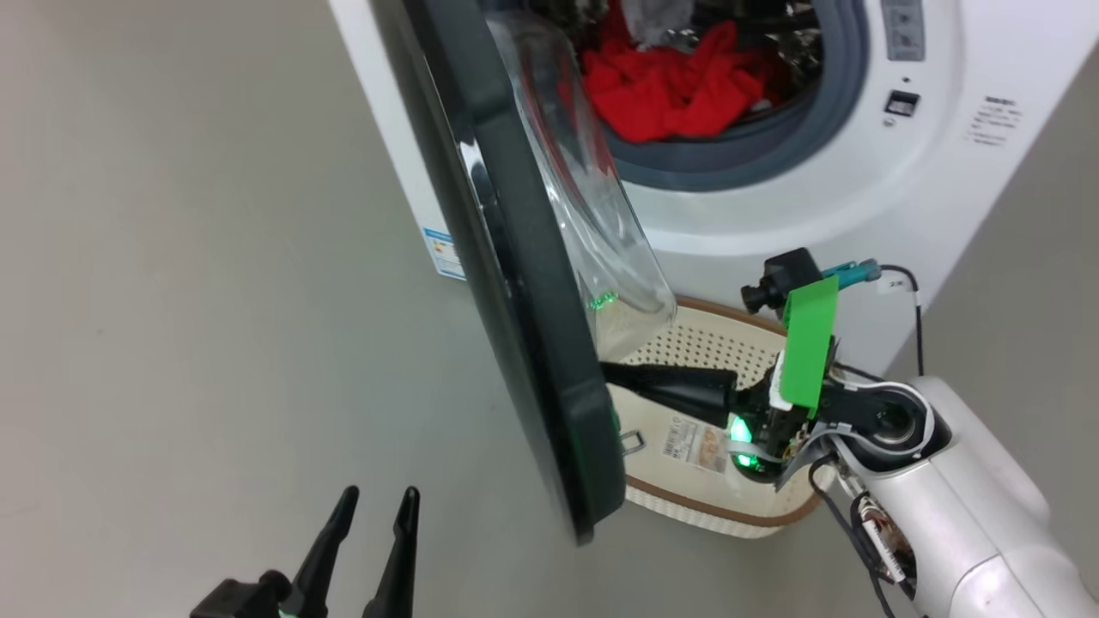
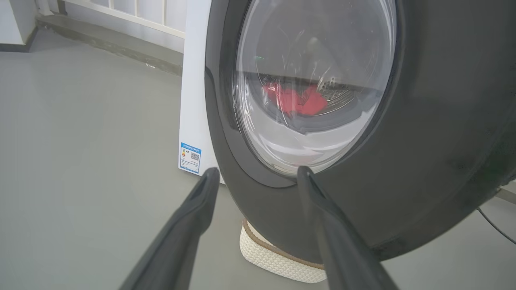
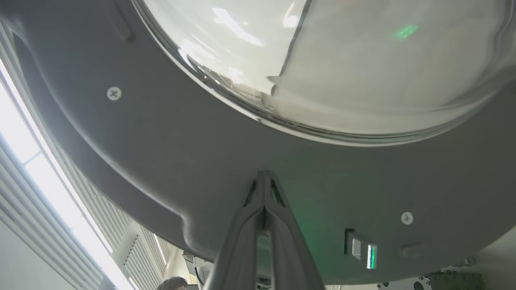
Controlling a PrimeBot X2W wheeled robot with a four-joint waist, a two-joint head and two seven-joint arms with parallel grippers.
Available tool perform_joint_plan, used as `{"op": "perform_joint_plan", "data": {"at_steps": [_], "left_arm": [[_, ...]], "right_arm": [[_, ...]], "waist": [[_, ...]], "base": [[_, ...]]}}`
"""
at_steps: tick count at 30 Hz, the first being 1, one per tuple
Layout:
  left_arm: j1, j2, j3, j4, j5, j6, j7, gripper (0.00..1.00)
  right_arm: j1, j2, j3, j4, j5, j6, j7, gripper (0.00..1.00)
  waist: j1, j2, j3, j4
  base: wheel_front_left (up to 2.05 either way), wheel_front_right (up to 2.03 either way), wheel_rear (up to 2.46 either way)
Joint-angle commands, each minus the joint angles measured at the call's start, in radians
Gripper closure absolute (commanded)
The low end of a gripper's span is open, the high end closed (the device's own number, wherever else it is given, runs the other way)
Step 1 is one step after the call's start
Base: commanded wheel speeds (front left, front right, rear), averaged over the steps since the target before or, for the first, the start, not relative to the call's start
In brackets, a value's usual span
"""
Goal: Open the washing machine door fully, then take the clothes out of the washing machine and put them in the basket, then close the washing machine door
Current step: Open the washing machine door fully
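Observation:
The washing machine door (image 1: 524, 257) stands partly open, edge-on in the head view, its glass bowl (image 1: 592, 197) bulging toward the washing machine (image 1: 773, 215). Red clothes (image 1: 678, 81) lie in the drum, a pale cloth above them. My right gripper (image 1: 605, 372) is shut, its tips pressed against the door's grey inner face (image 3: 264, 174) below the glass. My left gripper (image 1: 378, 496) is open at the lower left, on the door's outer side, apart from it; its fingers (image 2: 201, 201) frame the black rim (image 2: 423, 133). The basket (image 1: 713, 446) sits on the floor under the door.
Grey floor spreads to the left of the machine. A blue label (image 1: 442, 253) is stuck on the washer's front panel. My right arm's cable (image 1: 914, 300) loops near the machine's front. A latch slot (image 3: 360, 251) shows on the door's inner face.

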Motion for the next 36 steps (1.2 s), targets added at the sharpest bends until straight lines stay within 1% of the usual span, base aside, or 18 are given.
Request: {"op": "perform_joint_plan", "data": {"at_steps": [1,6,13,18,22,29,36], "left_arm": [[0.001,0.007,0.038,-0.026,0.013,-0.006,-0.012,0.0],[0.014,0.007,0.065,-0.034,0.026,-0.006,-0.012,0.0],[0.026,0.007,0.11,-0.058,0.023,-0.006,-0.012,0.0],[0.031,0.007,0.122,-0.069,0.017,-0.005,-0.012,0.0],[0.033,0.007,0.123,-0.073,0.015,-0.003,-0.012,0.0],[0.035,0.007,0.125,-0.076,0.017,-0.002,-0.012,0.0],[0.032,0.007,0.119,-0.067,0.021,-0.003,-0.012,0.0]], "right_arm": [[0.003,0.03,0.011,-0.034,-0.005,0.008,0.009,1.0],[0.026,0.056,0.02,-0.039,-0.012,0.008,0.019,1.0],[0.011,0.067,0.062,-0.036,0.001,0.008,0.015,1.0],[-0.002,0.068,0.116,-0.048,0.043,0.008,-0.006,1.0],[-0.008,0.068,0.14,-0.049,0.058,0.008,-0.024,1.0],[-0.004,0.068,0.145,-0.053,0.054,0.008,-0.052,1.0],[0.014,0.068,0.121,-0.071,0.017,0.008,-0.09,1.0]], "waist": [[0.0,0.0,-0.02,0.028],[0.0,0.0,-0.039,0.071],[0.0,0.0,-0.029,0.084],[0.0,0.0,-0.025,0.089],[0.0,0.0,-0.023,0.09],[0.0,0.0,-0.027,0.088],[0.0,0.0,-0.036,0.082]], "base": [[0.0,0.0,0.0],[0.0,0.0,0.0],[0.0,0.0,0.0],[0.0,0.0,0.0],[0.0,0.0,0.0],[0.0,0.0,0.0],[0.0,0.0,0.0]]}}
